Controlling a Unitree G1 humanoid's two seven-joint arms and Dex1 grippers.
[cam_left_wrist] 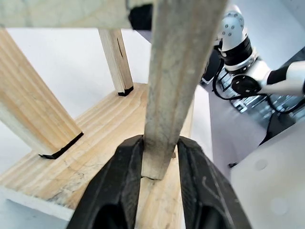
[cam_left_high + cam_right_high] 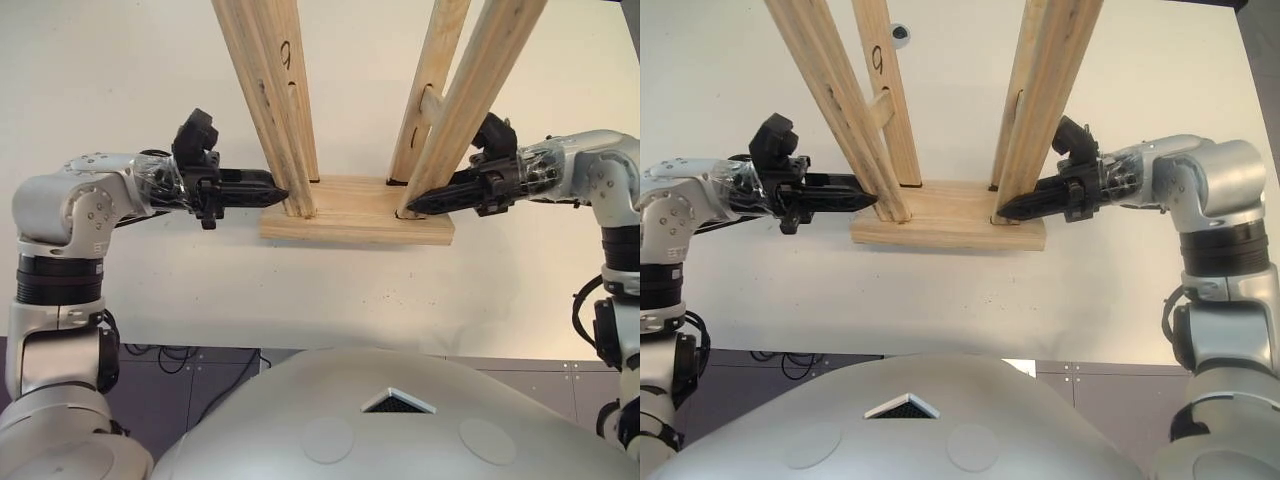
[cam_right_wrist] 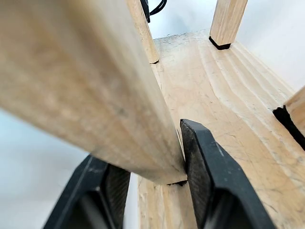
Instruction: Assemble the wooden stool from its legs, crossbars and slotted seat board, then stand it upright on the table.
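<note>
— Where does the stool sit on our worktop (image 2: 120,90)?

— Upside down, about the middle. The board (image 2: 355,228) lies flat, and four legs rise from it and run out past the top of our head views.

— And our grippers?

— The left gripper (image 2: 283,193) comes in level from the left. Its fingers (image 1: 119,186) are clamped on the near-left leg (image 2: 262,90), right at the base. The right gripper (image 2: 406,209) mirrors it from the other side, with its fingers (image 3: 209,176) pinching the near-right leg (image 2: 475,90) just above the board.

— What do we see at the edges?

— Both held legs stand close to the board's front edge. The far legs (image 2: 303,100) stand in dark-rimmed slots (image 1: 125,91) near its back edge. We can see where the held legs meet the board, because our fingers leave the joints in view.

— Any crossbars?

— One crossbar (image 2: 881,104) joins the two left legs higher up. Another (image 2: 432,100) shows between the right pair.

— How much room do we have to move?

— The board lies well back from the worktop's near edge. White surface spreads wide on both sides, under our forearms. Between our fingertips the board's front face is uncovered.
</note>
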